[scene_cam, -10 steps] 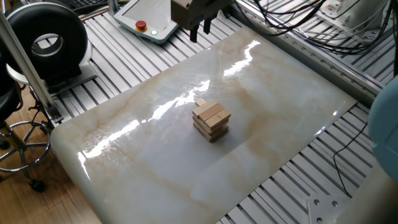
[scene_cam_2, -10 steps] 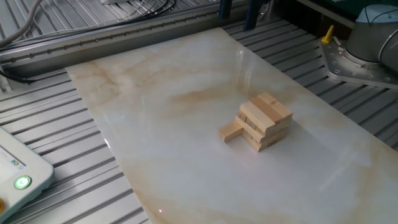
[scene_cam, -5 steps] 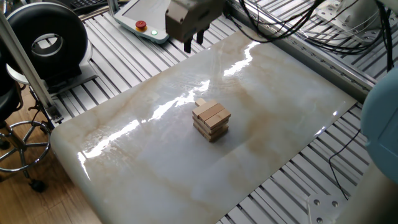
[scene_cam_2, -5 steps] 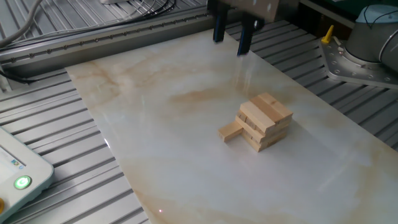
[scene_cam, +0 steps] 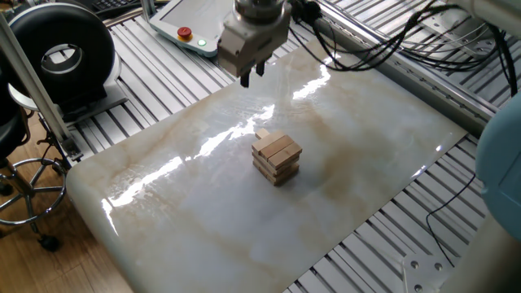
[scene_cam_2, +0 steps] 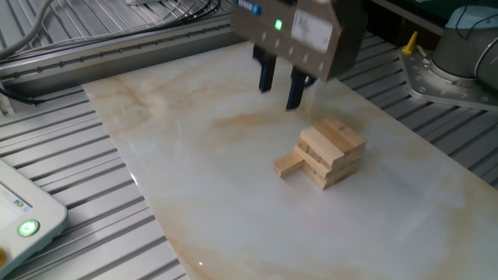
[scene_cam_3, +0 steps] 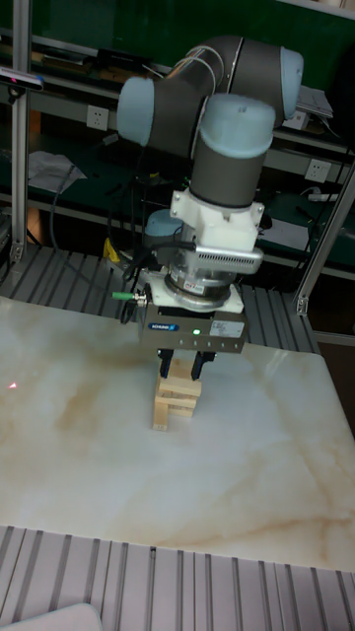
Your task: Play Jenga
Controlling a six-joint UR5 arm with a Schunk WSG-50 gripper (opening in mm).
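Note:
The Jenga tower (scene_cam: 277,157) is a short stack of tan wooden blocks in crossed layers, standing mid-slab on the marble board (scene_cam: 187,212). One low block (scene_cam_2: 289,163) sticks out of the stack's side (scene_cam_2: 331,152). My gripper (scene_cam: 253,75) hangs open above the board, apart from the tower and beyond it in one fixed view. In the other fixed view, the gripper (scene_cam_2: 279,97) has its dark fingers (scene_cam_2: 265,78) spread with nothing between them. The tall fixed view shows the gripper (scene_cam_3: 180,370) right above the tower (scene_cam_3: 176,402) in the picture.
A teach pendant (scene_cam: 191,28) lies beyond the board's far corner. A black ring-shaped device (scene_cam: 57,53) and a stool (scene_cam: 24,187) are at the left. Cables (scene_cam: 391,32) run along the ribbed metal table behind the board.
The gripper has come down and moved toward the tower, entering the other fixed view from the top. It stays open. The blocks have not moved.

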